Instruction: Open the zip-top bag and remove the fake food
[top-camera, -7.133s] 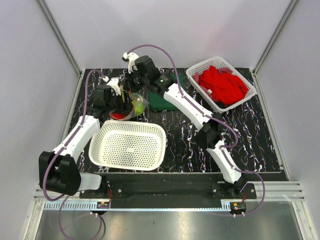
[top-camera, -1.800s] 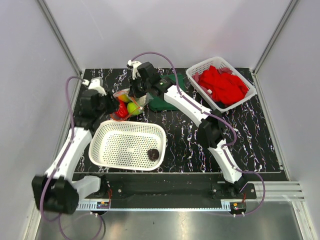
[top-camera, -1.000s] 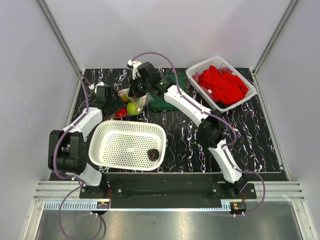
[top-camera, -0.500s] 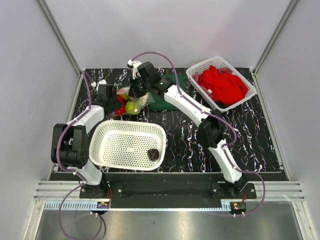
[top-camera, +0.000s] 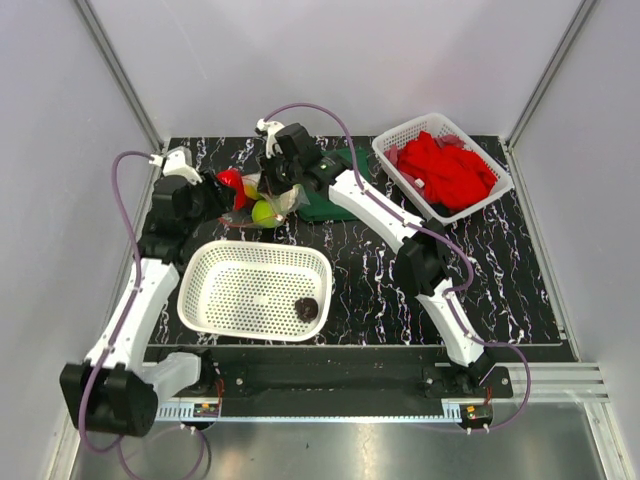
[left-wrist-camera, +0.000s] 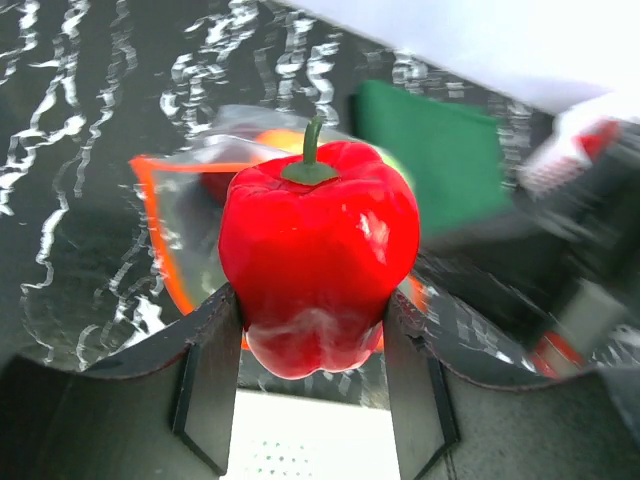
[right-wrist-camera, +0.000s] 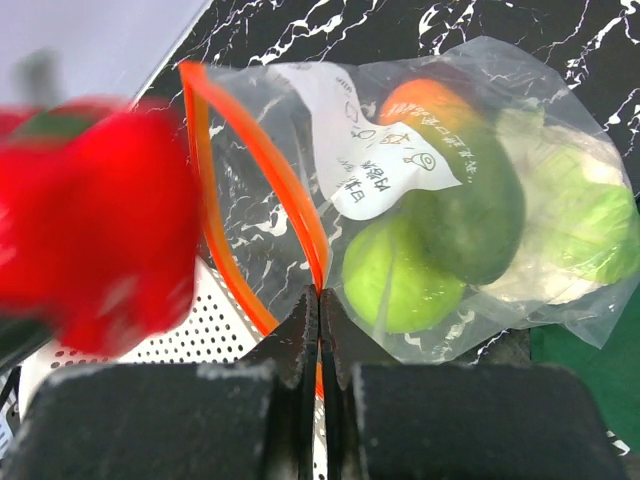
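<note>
**Red pepper held outside the bag mouth**

The red pepper is clasped between the fingers of the left gripper, stem upward. It is held in the air just beside the open mouth of the zip-top bag. The bag's red-orange zip strip is pinched by the right gripper, whose jaws are pressed tight together on it.

The bag is found at the far left part of the table, beyond the white basket and just beside the folded green cloth. Inside it, a green apple, an orange-green mango and a white-green cauliflower are seen beside the white label. A small dark piece is seen lying in the white basket. Red cloths are heaped in a second basket at the far right.
</note>
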